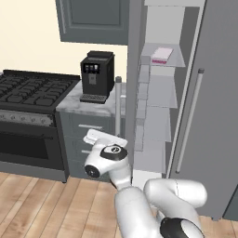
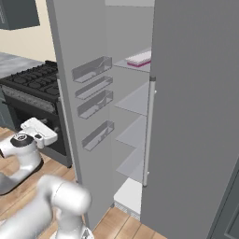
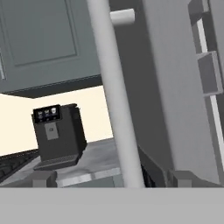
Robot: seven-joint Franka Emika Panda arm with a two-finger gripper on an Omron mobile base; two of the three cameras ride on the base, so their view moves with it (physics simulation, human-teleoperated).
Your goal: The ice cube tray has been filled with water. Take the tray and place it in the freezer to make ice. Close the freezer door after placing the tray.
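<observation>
Resting on an upper shelf inside the freezer [image 1: 160, 100], the ice cube tray [image 1: 161, 55] lay flat, its pale top and darker pink rim plain to see in both base views [image 2: 139, 59]. By that placement, the carrying part of the task looked done, and the step in hand was the closing of the freezer door [image 2: 77, 93].

That door stood swung wide, its inner face with the pale bins turned toward the shelves and its outer face toward the counter [image 1: 88, 104]. On the counter sat a black coffee machine [image 1: 96, 76], with the stove [image 1: 32, 90] just beside it and a grey wall cupboard [image 1: 93, 21] above.

The gripper [image 1: 103, 137] hovered low on the outer side of the open door, near the cabinet fronts below the counter. Its jaws stood spread wide, holding nothing. In the hand view the door's silver bar handle [image 3: 114, 100] rose straight up between the two dark fingertips [image 3: 43, 178] (whether it lay between them or some way ahead of them could not be told).

The next move, as I judged it, called for pressing against the outer face or the bar and sweeping the door round toward the unit until it met the frame beside the matching right door [image 1: 218, 107]. The arm's elbow would need to stay out of the door's arc.
</observation>
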